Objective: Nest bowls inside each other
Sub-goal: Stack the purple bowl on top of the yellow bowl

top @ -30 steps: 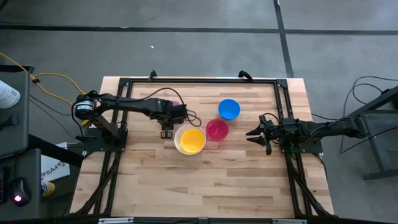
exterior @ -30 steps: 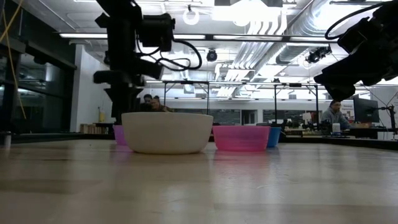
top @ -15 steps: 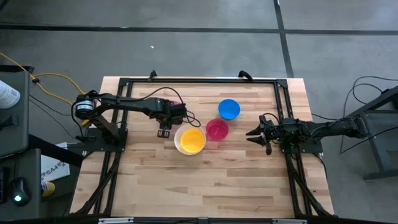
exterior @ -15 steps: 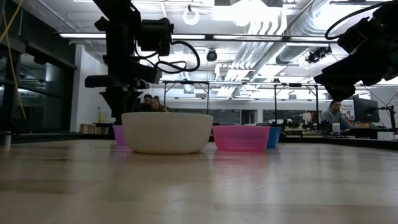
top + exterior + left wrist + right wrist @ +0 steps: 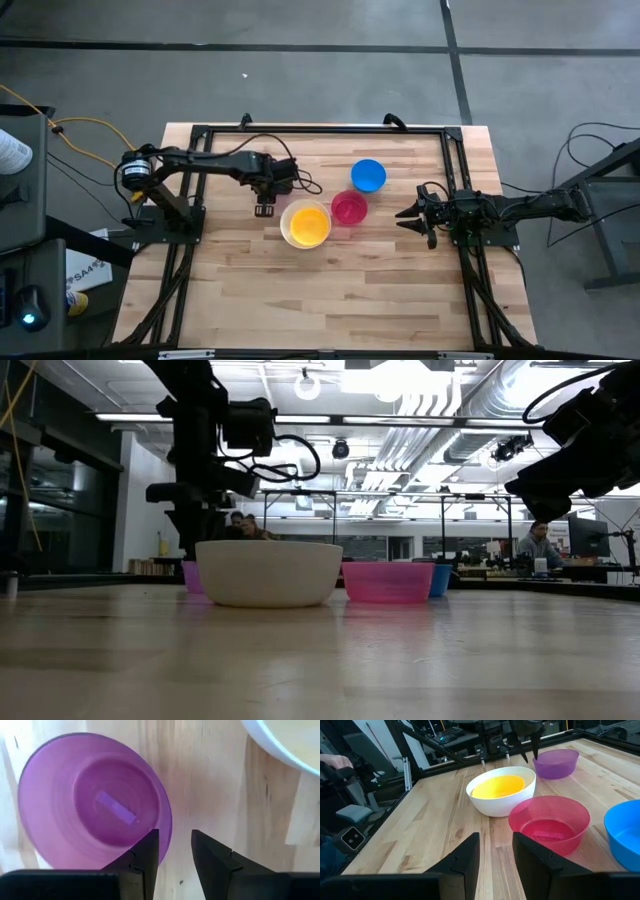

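The purple bowl [image 5: 95,802] stands upright on the wooden table; in the high view my left arm hides it. My left gripper [image 5: 172,837] hangs over the bowl's rim, pointing down and open. One finger is above the inside and one above the outside, and neither touches the rim; the right wrist view shows the same [image 5: 529,752]. The yellow bowl [image 5: 309,224] sits inside the white bowl [image 5: 291,226]. The red-pink bowl [image 5: 349,208] and the blue bowl [image 5: 368,175] stand apart beside them. My right gripper [image 5: 405,214] waits open near the right edge.
The white bowl's rim [image 5: 280,747] lies close beside the purple bowl. A black frame [image 5: 320,130] runs along the table's far edge and sides. Bare wood [image 5: 320,290] stretches toward the near edge. People sit in the room behind the table [image 5: 540,545].
My left gripper has drifted a little toward the table's far left and sunk slightly over the purple bowl, its fingers still open. The bowls and my right arm have kept still.
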Controlling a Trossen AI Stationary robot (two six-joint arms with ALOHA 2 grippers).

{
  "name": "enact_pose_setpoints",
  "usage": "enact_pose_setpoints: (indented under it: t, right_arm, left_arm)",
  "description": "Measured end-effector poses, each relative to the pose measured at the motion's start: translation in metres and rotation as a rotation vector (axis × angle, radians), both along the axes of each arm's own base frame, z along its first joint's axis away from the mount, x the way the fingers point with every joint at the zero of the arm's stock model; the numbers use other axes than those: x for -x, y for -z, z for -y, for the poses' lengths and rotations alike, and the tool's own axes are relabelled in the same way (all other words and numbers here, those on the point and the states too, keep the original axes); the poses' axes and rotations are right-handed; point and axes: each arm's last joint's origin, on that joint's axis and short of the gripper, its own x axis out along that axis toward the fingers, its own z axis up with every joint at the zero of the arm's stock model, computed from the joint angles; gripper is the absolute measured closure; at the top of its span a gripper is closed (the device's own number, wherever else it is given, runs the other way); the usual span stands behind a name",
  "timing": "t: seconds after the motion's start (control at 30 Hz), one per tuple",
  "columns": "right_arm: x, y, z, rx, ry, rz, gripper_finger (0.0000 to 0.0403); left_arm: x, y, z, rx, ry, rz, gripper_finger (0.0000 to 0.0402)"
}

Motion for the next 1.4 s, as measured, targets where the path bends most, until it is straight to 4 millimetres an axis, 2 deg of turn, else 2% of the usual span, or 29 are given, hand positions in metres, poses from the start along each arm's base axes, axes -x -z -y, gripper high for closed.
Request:
enact_pose_setpoints:
  t: [0.27,0.93,1.03,1.3,1.4]
  right_arm:
    - [0.000,0.000,0.000,0.000,0.000,0.000,0.0293]
    - [0.000,0.000,0.000,0.000,0.000,0.001,0.0293]
    - [0.000,0.000,0.000,0.000,0.000,0.001,0.0293]
    - [0.000,0.000,0.000,0.000,0.000,0.000,0.0293]
    - [0.000,0.000,0.000,0.000,0.000,0.001,0.0293]
  left_arm:
    - [0.003,0.014,0.001,-0.008,0.015,0.017,0.0288]
    - [0.007,0.006,0.002,-0.003,0.032,0.030,0.0290]
    - [0.007,0.006,0.002,-0.004,0.033,0.031,0.0305]
    - [0.007,0.006,0.002,0.000,0.027,0.034,0.0392]
    - [0.007,0.006,0.002,0.001,0.027,0.032,0.0394]
